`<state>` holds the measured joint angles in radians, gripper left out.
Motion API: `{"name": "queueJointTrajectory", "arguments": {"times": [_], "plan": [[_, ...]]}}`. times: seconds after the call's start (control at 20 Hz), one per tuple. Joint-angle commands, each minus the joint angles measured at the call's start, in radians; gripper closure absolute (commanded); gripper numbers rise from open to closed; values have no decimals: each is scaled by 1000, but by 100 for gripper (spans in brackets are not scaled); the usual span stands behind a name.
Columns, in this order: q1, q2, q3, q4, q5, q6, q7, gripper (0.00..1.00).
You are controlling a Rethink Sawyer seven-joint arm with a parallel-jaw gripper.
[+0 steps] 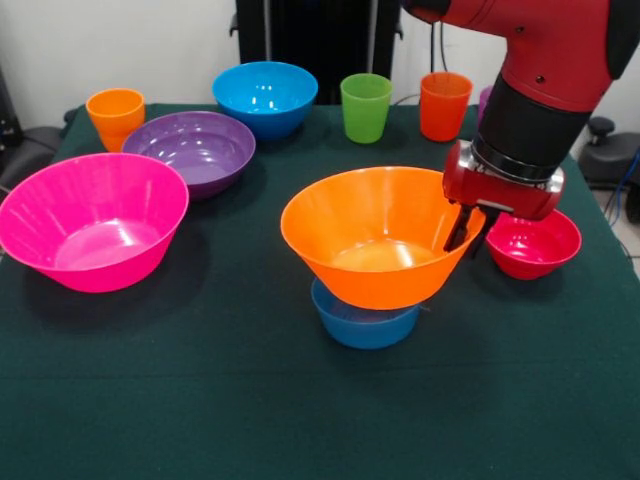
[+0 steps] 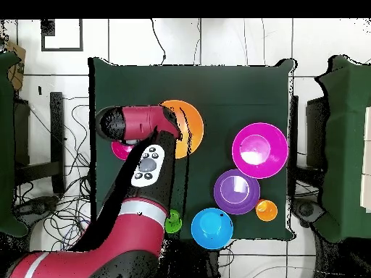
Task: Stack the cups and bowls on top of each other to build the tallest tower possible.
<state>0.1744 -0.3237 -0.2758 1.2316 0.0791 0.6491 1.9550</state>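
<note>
Centrally we see the glossy large orange bowl [image 1: 375,235] held above the small light-blue bowl [image 1: 362,322], mid-table. At its rim the gripper [image 1: 468,228] hangs with fingers nearly together, gripping it; the small red bowl [image 1: 533,243] lies just beside.

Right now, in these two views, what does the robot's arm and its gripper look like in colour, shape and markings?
The arm is thick and rounded, with glossy red shells and a black cylindrical wrist section. Below it sits a red block carrying the gripper, which has thin dark fingers. From overhead, the arm shows a white oval panel with grey round buttons, a pale band lower down, and black joint sections.
</note>
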Motion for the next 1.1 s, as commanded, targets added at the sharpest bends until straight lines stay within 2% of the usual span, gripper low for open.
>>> {"name": "queueJointTrajectory", "arguments": {"times": [0.05, 0.45, 0.7, 1.1], "plan": [[-43, 68, 112, 86, -43, -34, 36, 100], [-65, 41, 139, 105, -39, -4, 8, 100], [-66, 23, 143, 108, -29, 59, 9, 100], [-64, 44, 151, 104, -26, 23, 25, 100]]}}
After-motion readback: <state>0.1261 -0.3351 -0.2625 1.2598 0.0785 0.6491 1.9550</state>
